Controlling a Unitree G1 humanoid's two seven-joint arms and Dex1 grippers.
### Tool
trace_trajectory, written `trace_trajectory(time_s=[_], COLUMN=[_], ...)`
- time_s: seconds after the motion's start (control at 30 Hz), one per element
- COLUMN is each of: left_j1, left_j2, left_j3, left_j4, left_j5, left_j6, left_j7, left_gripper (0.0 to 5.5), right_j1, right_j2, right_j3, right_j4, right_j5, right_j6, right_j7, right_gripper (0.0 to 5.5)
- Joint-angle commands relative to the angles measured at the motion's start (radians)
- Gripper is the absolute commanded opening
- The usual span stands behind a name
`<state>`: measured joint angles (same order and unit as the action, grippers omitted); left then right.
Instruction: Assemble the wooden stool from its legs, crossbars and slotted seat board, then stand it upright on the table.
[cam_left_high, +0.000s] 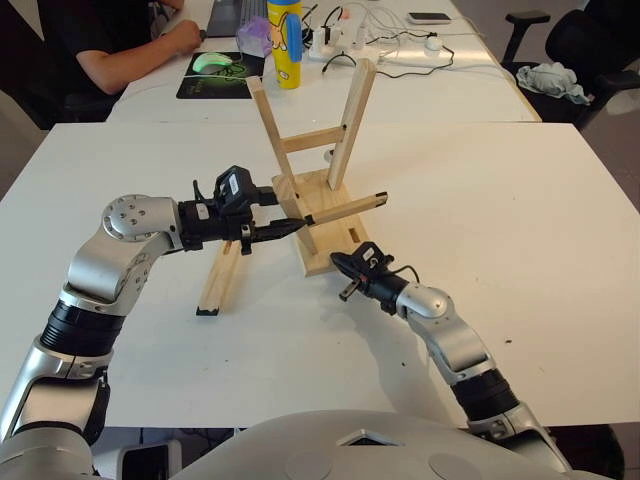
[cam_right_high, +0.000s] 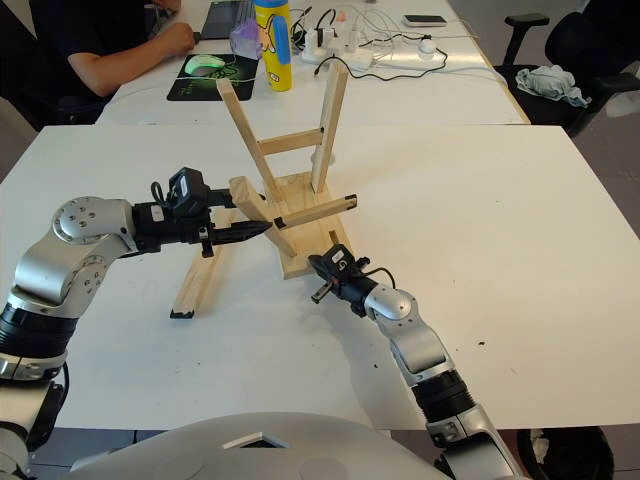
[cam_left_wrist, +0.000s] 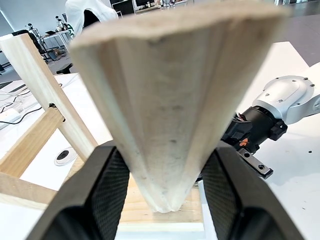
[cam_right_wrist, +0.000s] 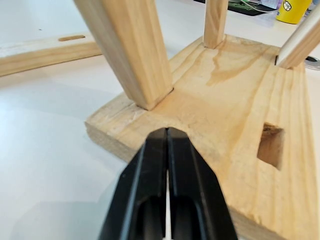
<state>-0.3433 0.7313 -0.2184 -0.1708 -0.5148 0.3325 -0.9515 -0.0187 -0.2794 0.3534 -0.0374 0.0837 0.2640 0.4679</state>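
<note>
Left gripper (cam_left_high: 290, 228): jaws clenched on a leg (cam_left_wrist: 170, 110), to be seated squarely in the seat board (cam_right_wrist: 235, 115).
Right gripper (cam_right_wrist: 167, 132): jaws closed empty; board's near edge is best pinned.

Yellow bottle (cam_left_high: 285, 40), green mouse (cam_left_high: 212, 62) on dark mat (cam_left_high: 195, 88), cables (cam_left_high: 400, 38) on far desk (cam_left_high: 450, 95).

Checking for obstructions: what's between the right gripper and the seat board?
Nothing; the right wrist view shows the right gripper at the edge of the seat board; contact unclear.
</note>
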Motion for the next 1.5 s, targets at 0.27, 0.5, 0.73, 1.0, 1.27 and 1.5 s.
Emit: trace_trajectory(time_s=[0.27,0.5,0.73,1.0,1.27,1.5], left_j1=[0.072,0.163,0.064,0.064,0.118,0.048], left_j2=[0.02,0.017,0.01,-0.002,-0.012,-0.015], left_j3=[-0.122,-0.186,-0.14,-0.188,-0.233,-0.189], left_j4=[0.239,0.159,0.273,0.275,0.286,0.347], left_j5=[0.115,0.132,0.148,0.142,0.166,0.146], left_j6=[0.127,0.127,0.089,0.097,0.074,0.064], left_j7=[-0.066,-0.041,-0.028,-0.055,-0.035,-0.053], left_gripper=[2.07,2.07,2.07,2.07,2.07,2.07], right_j1=[0.052,0.045,0.031,0.016,0.018,-0.002], right_j2=[-0.032,-0.037,-0.033,-0.032,-0.029,0.048], right_j3=[0.053,0.057,0.053,0.063,0.062,-0.055], right_j4=[0.096,0.101,0.118,0.131,0.144,0.132], right_j5=[-0.06,-0.055,-0.052,-0.066,-0.061,0.038], right_j6=[0.123,0.125,0.123,0.12,0.119,0.029], right_j7=[0.009,0.02,0.025,0.016,0.018,-0.016], right_gripper=[0.0,0.0,0.0,0.0,0.0,0.0])
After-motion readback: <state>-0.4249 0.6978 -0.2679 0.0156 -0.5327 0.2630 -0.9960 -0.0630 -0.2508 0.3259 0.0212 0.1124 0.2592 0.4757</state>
